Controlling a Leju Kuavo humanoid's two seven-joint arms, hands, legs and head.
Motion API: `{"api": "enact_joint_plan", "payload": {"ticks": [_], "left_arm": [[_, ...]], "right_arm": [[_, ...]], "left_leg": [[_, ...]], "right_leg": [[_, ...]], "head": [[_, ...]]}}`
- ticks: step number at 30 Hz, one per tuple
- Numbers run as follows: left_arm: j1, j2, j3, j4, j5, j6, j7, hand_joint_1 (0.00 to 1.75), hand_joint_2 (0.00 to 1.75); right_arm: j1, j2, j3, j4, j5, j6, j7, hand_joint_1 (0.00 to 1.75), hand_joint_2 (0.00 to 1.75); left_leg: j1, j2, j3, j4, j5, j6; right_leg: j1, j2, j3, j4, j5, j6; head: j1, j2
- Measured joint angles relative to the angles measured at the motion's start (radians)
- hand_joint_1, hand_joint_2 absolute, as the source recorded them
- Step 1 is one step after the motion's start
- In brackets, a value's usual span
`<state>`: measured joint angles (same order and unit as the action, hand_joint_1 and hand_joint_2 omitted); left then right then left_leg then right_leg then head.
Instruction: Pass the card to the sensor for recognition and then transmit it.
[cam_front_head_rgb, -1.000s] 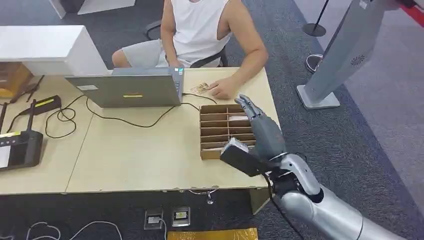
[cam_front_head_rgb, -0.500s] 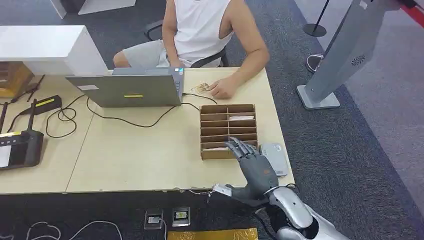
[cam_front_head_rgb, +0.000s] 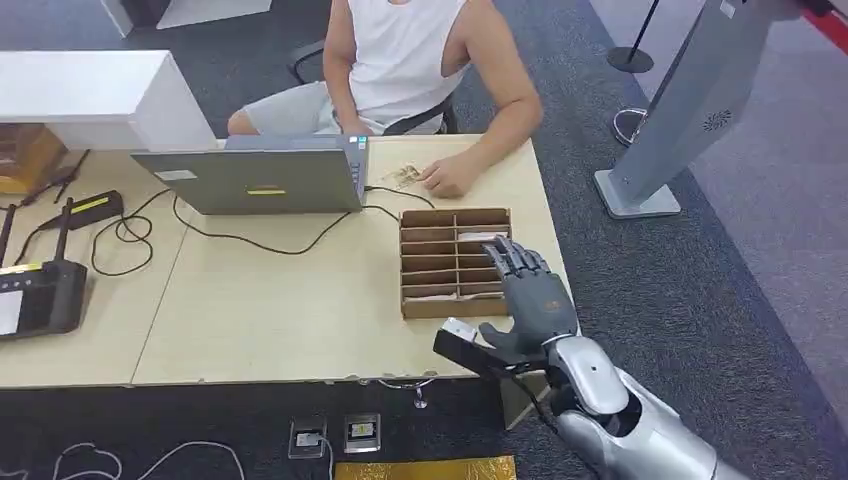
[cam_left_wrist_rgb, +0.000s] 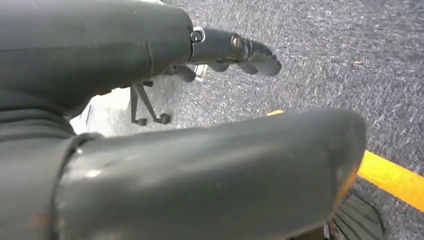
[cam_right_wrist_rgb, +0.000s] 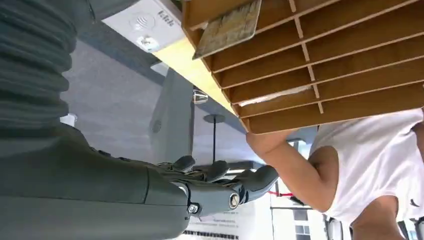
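Lower right of the head view: the right hand (cam_front_head_rgb: 530, 300) hangs over the right edge of the compartmented cardboard tray (cam_front_head_rgb: 428, 217), fingers stretched apart, holding nothing, likely poised to pick a card (cam_front_head_rgb: 480, 237) standing in a lower right slot. The white sensor (cam_right_wrist_rgb: 145, 22) sits beside the tray. The left hand (cam_left_wrist_rgb: 235, 50) hangs over carpet, its grasp unclear.

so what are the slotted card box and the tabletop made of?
Card box: looks like corrugated cardboard, matte brown, with thin dividers and raw edges in the right wrist view. Tabletop: probably laminate over board, a smooth pale wood tone with a seam between panels.
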<state>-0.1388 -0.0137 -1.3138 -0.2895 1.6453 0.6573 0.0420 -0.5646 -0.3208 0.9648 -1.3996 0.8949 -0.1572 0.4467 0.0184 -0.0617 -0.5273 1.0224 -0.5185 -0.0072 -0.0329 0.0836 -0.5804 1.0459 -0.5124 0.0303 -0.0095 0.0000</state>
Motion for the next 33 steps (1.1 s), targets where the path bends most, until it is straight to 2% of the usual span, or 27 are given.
{"api": "enact_joint_plan", "payload": {"ticks": [14, 21, 27, 33], "left_arm": [[-0.001, 0.0, 0.0, 0.0, 0.0, -0.001, -0.012, 0.0, 0.0], [-0.001, 0.001, 0.0, 0.0, 0.0, -0.002, -0.02, 0.0, 0.0], [-0.001, 0.001, 0.0, 0.0, 0.0, 0.0, -0.033, 0.0, 0.0], [-0.001, 0.002, 0.0, 0.0, 0.0, 0.001, -0.039, 0.0, 0.0]], "right_arm": [[-0.068, 0.029, 0.019, 0.085, 0.0, 0.031, -0.017, 0.0, 1.75], [-0.098, 0.043, 0.052, 0.121, -0.031, 0.081, -0.068, 0.0, 1.75], [-0.115, 0.059, 0.087, 0.171, -0.104, 0.112, -0.148, 0.0, 1.75], [-0.118, 0.065, 0.116, 0.206, -0.125, 0.113, -0.154, 0.0, 1.75]], "left_leg": [[0.0, 0.0, 0.0, 0.0, 0.0, 0.0], [0.0, 0.0, 0.0, 0.0, 0.0, 0.0], [0.0, 0.0, 0.0, 0.0, 0.0, 0.0], [0.0, 0.0, 0.0, 0.0, 0.0, 0.0]], "right_leg": [[0.0, 0.0, 0.0, 0.0, 0.0, 0.0], [0.0, 0.0, 0.0, 0.0, 0.0, 0.0], [0.0, 0.0, 0.0, 0.0, 0.0, 0.0], [0.0, 0.0, 0.0, 0.0, 0.0, 0.0]], "head": [[0.0, 0.0], [0.0, 0.0], [0.0, 0.0], [0.0, 0.0]]}}
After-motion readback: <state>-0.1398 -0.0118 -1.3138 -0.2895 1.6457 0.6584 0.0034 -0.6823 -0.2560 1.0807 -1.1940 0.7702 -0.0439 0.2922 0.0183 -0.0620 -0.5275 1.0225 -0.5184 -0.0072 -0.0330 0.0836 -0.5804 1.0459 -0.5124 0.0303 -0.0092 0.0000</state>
